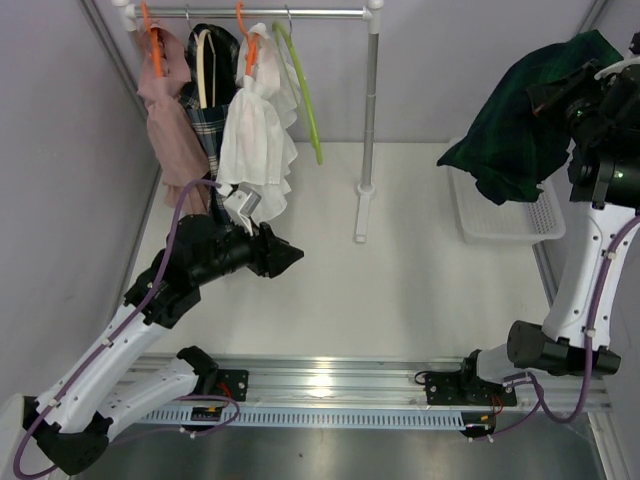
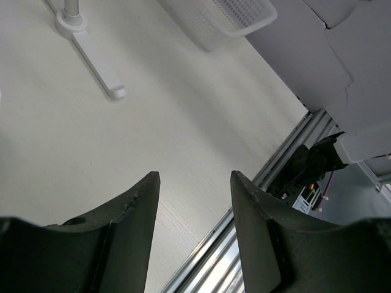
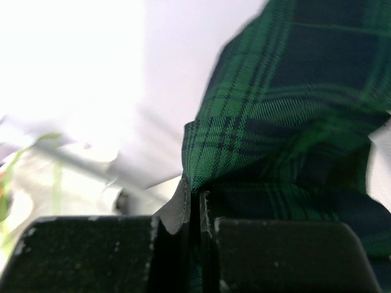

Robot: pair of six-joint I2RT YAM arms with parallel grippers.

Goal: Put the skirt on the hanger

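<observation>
The skirt [image 1: 515,130] is dark green plaid and hangs in the air at the far right, above the white basket. My right gripper [image 3: 197,201] is shut on a fold of the skirt [image 3: 293,91]; in the top view that gripper is plainly visible to the right of the cloth. An empty green hanger [image 1: 303,95] hangs on the rack's rail at the back, to the right of the white garment. My left gripper [image 1: 296,258] is open and holds nothing. It hovers over the table below the hung clothes, pointing right. In the left wrist view the left gripper [image 2: 194,177] has only bare table and the metal rail between its fingers.
The rack [image 1: 370,120] holds a pink garment [image 1: 168,110], a dark plaid one on a cream hanger [image 1: 208,95] and a white one [image 1: 255,140]. Its foot [image 1: 362,215] rests mid-table. A white basket [image 1: 505,225] sits under the skirt. The metal rail [image 1: 340,375] runs along the near edge.
</observation>
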